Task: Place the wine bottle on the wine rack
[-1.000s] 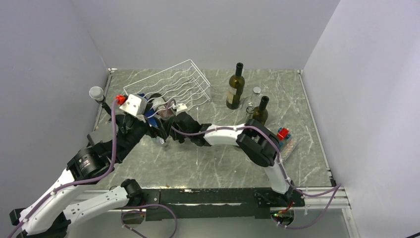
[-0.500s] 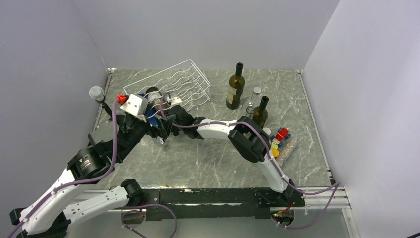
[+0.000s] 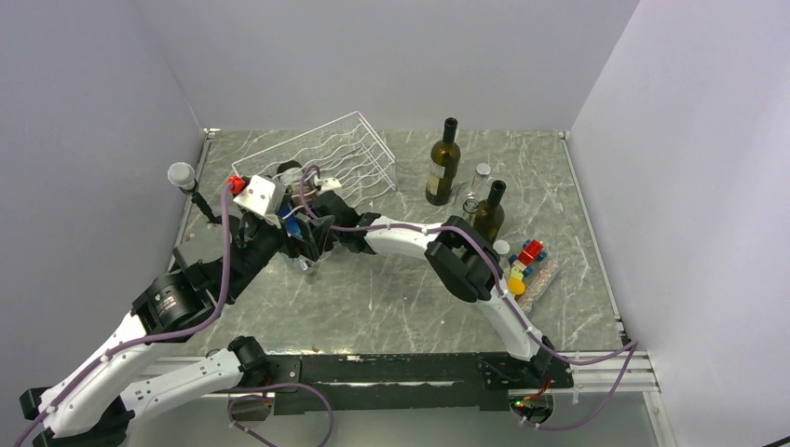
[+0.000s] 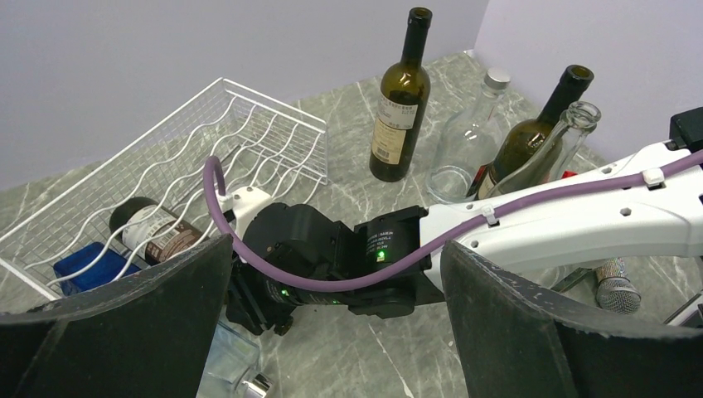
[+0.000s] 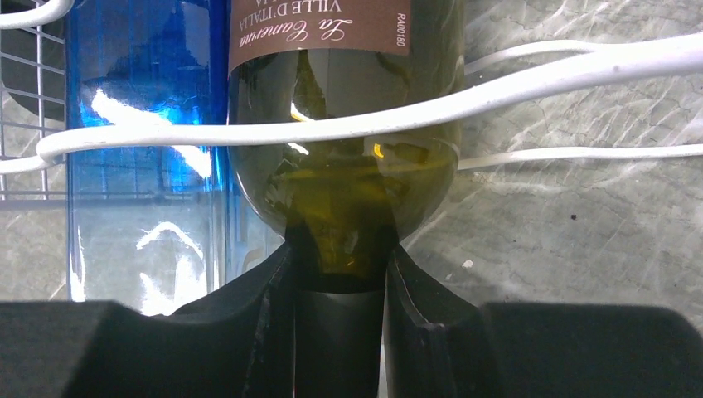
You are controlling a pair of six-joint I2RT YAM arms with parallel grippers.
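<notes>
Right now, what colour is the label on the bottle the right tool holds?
Brown label with pale lettering; best in the right wrist view.

We read text only on the brown label (image 5: 332, 33) of the wine bottle (image 5: 344, 166) in the right wrist view: "VILLE D'ITALIA" in capitals, beneath it a script line that looked like "La Camerina", and "RA00180" at the label's right edge. In the left wrist view, the cream label (image 4: 392, 126) on the upright dark bottle (image 4: 402, 99) carried print too small for us to read
</notes>
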